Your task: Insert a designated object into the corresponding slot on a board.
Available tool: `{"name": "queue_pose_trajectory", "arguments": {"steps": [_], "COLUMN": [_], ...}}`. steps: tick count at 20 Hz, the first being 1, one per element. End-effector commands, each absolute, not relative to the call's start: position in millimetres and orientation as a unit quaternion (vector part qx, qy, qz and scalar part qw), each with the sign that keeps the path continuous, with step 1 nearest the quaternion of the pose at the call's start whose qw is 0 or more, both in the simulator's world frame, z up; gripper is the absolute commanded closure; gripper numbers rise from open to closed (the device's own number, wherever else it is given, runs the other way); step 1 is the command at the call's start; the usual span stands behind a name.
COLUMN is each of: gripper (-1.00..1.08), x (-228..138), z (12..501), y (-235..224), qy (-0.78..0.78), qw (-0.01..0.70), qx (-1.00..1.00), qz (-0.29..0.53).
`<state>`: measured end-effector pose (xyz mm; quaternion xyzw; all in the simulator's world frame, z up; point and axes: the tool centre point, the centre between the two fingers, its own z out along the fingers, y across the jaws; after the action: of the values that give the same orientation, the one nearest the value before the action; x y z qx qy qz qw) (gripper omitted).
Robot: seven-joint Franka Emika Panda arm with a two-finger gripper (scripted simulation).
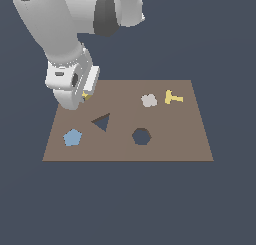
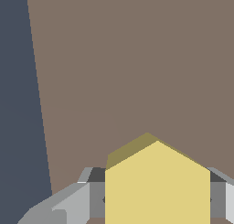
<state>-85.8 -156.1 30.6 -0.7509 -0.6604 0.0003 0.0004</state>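
The designated object, a small yellow hexagonal block [image 2: 157, 186], sits between my gripper's [image 2: 157, 195] two grey fingers [image 2: 96, 191], which press against its two sides. In the exterior view only a sliver of the yellow block [image 1: 85, 95] shows under the gripper [image 1: 82, 97], at the back corner of the brown board [image 1: 165, 149] on the exterior view's left. The slot [image 1: 141, 136], a dark hexagonal cutout, lies near the board's front middle, well off toward the exterior view's right of the gripper. Whether the block rests on the board or hangs just above it cannot be told.
A dark triangular cutout [image 1: 102, 122] lies between the gripper and the slot. A blue pentagon [image 1: 72, 137] sits at the board's front on the exterior view's left. A pale lobed piece [image 1: 149, 100] and a yellow T-shaped piece [image 1: 173, 97] lie at the back right. Dark floor [image 2: 18, 104] surrounds the board.
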Motion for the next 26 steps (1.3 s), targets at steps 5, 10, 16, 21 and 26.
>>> {"name": "queue_pose_trajectory", "arguments": {"steps": [5,10,16,21,26], "gripper": [1.08,1.08,1.08,1.08,1.08], "x": [-85,-85,-85,-85,-83], "z": [30,31,33,33,34], "y": [-156,-156,-156,-152,-141], "qy": [-0.661,-0.661,-0.661,-0.654,-0.638], "qw": [0.0,-0.001,0.0,0.0,0.0], "qx": [-0.751,-0.751,-0.751,-0.757,-0.77], "qz": [0.0,0.0,0.0,0.0,0.0]}}
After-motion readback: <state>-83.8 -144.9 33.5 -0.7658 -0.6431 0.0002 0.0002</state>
